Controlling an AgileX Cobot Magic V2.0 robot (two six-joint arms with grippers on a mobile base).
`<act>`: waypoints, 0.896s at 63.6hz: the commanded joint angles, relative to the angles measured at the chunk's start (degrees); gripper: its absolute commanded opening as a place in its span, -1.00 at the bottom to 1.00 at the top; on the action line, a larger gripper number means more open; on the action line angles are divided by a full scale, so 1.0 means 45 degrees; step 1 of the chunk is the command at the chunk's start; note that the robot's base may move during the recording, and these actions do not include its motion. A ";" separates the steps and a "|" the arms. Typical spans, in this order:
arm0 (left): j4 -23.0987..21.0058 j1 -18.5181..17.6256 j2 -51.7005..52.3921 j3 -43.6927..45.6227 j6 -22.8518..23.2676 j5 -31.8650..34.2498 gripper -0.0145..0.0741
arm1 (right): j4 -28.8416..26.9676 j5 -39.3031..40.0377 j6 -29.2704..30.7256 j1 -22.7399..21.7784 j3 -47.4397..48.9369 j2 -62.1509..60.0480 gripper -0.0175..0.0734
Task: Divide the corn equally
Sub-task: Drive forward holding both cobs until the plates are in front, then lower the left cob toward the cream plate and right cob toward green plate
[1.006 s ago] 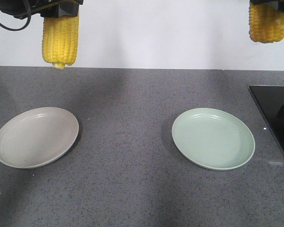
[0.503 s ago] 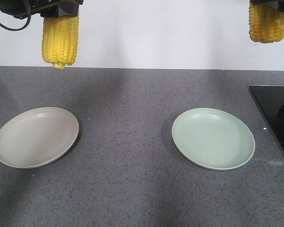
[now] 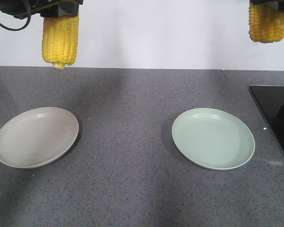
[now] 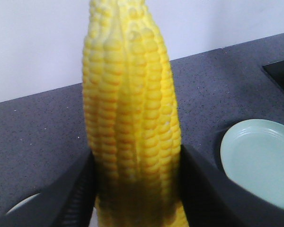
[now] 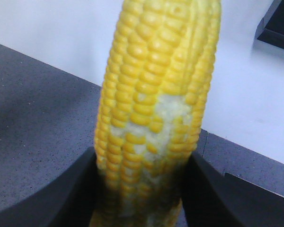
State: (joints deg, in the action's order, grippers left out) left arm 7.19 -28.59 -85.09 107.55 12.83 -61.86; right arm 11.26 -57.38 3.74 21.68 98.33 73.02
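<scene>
Your left gripper point(image 3: 60, 10): high at the far left, jaws clamped on one corn cob point(image 3: 60, 40). The cob hangs upright, its lower end pointing down, well above the counter and behind the grey plate point(image 3: 36, 136). In your left wrist view the same cob point(image 4: 131, 118) fills the frame between the two dark fingers point(image 4: 75, 194).

Your right gripper point(image 3: 269, 4): high at the far right, barely inside the front view, jaws closed on a second corn cob point(image 3: 268, 23). This cob also hangs upright, above the far right corner of the counter. In your right wrist view it point(image 5: 156, 104) sits between the fingers point(image 5: 73, 194) and shows a pale patch of missing kernels at mid-length.

Grey plate: near left on the speckled grey counter point(image 3: 128, 109), nothing on it.

Green plate point(image 3: 213, 138): near right, well apart from the grey one, nothing on it.

Black cooktop point(image 3: 274, 113): right edge of the counter, just beside the green plate.
</scene>
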 commanded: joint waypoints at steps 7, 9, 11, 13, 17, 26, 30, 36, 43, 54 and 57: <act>0.0281 -0.0042 0.0462 0.0298 0.0125 0.0352 -0.69 | -0.0008 0.0190 0.0058 -0.0098 0.0388 -0.0233 -0.63; 0.0471 -0.0042 0.0462 0.0298 0.0125 0.0179 -0.69 | -0.0008 0.0024 0.0058 -0.0098 0.0388 -0.0143 -0.63; 0.0777 -0.0042 0.0453 0.0287 0.0125 0.0023 -0.69 | -0.0008 -0.0166 0.0058 -0.0098 0.0388 -0.0031 -0.63; 0.0994 -0.0042 0.0448 0.0286 0.0125 -0.0085 -0.69 | -0.0018 -0.0312 0.0058 -0.0098 0.0388 0.0142 -0.63; 0.1686 -0.0042 0.0409 0.0286 0.0125 -0.0511 -0.69 | -0.0086 -0.0602 0.0058 -0.0098 0.0388 0.0421 -0.63; 0.2774 0.0157 0.0256 0.0276 0.0155 -0.1305 -0.69 | -0.0237 -0.1280 0.0213 -0.0098 0.0388 0.1378 -0.63; 0.2801 0.0359 0.0150 0.0276 0.0155 -0.1473 -0.69 | -0.0237 -0.1506 0.0213 -0.0098 0.0388 0.1838 -0.63; 0.2747 0.0740 -0.0118 0.0276 0.0155 -0.1695 -0.69 | -0.0172 -0.1926 0.0286 -0.0098 0.0388 0.2596 -0.63; 0.2735 0.1129 -0.0584 0.0276 0.0076 -0.2124 -0.69 | -0.0187 -0.2512 0.0301 -0.0098 0.0388 0.3534 -0.63; 0.2703 0.1553 -0.1215 0.0021 0.0070 -0.2133 -0.69 | -0.0173 -0.3347 0.0712 -0.0098 0.0388 0.4899 -0.63; 0.2703 0.1626 -0.1314 -0.0243 0.0070 -0.2084 -0.69 | -0.0173 -0.3377 0.0712 -0.0109 0.0388 0.5138 -0.63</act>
State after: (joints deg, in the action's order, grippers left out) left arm 18.27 -21.87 -92.02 106.67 12.83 -72.85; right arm 9.65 -71.85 6.04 21.68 98.60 96.21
